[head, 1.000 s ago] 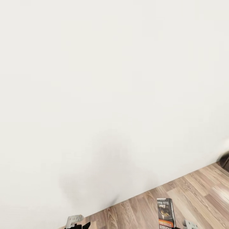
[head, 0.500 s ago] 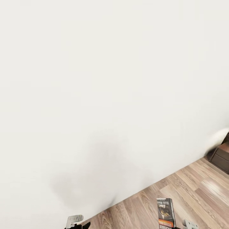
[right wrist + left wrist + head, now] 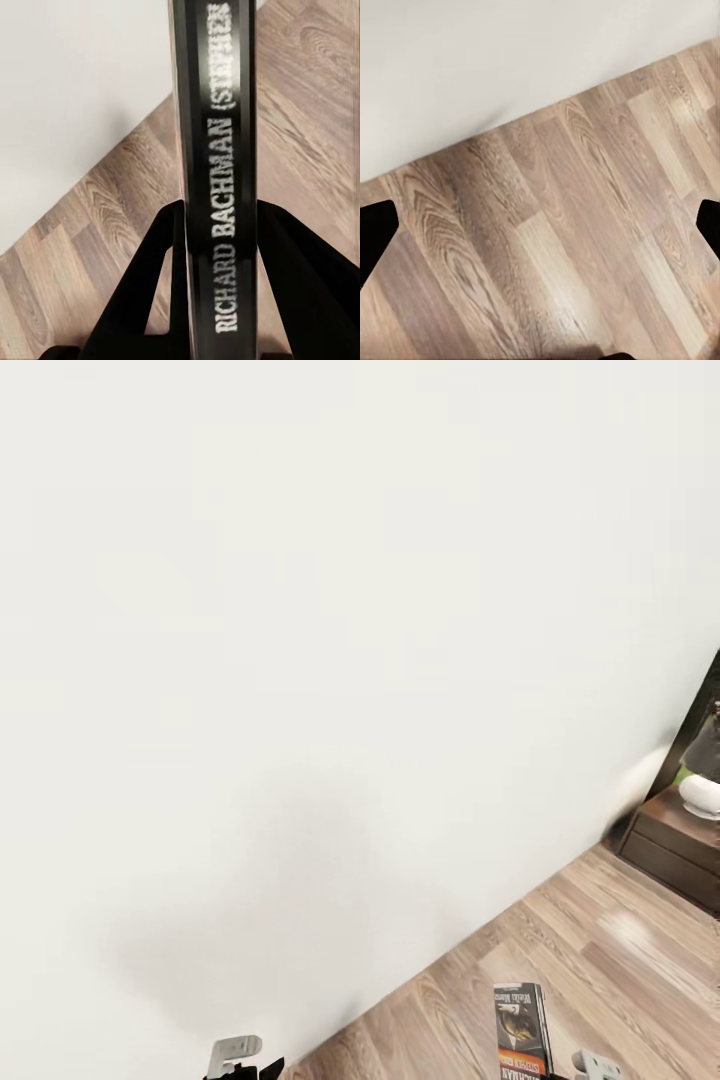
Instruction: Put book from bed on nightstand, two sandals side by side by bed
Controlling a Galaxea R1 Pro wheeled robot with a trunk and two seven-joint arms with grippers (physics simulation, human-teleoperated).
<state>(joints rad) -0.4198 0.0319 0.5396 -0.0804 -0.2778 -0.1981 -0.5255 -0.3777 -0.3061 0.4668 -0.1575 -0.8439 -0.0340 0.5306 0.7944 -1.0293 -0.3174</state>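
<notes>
Change since earlier: swinging rightward, the head camera is bringing a nightstand (image 3: 682, 852) into sight at the right edge, where a second ago there was barely a dark corner; the book and both arms are keeping their places in the picture, so it is the robot turning, not the things shifting.

Book: the book (image 3: 521, 1029) is riding upright in the right end effector (image 3: 219, 262), low in the head view over the wooden floor (image 3: 620, 950); in the right wrist view its dark spine with white lettering is standing between the two black fingers (image 3: 146, 277).

Right end effector: it is clamped on the book, fingers pressing the covers from both sides, the arm tucked low and near the trunk.

Left end effector: the left end effector (image 3: 540, 232) is hanging spread apart with nothing between its dark fingertips, pointing down at bare floor just beside the white wall (image 3: 300, 660).

Step in hand: by my reading, the robot is carrying the book toward the nightstand.

Nightstand: a white rounded object (image 3: 699, 796) is sitting on its top.

Next move: it is calling for more turning and driving until the cabinet is squarely ahead, then lowering the book onto a bare part of the top.

Sandals: that part of the task is not yet begun, as far as these views tell.
</notes>
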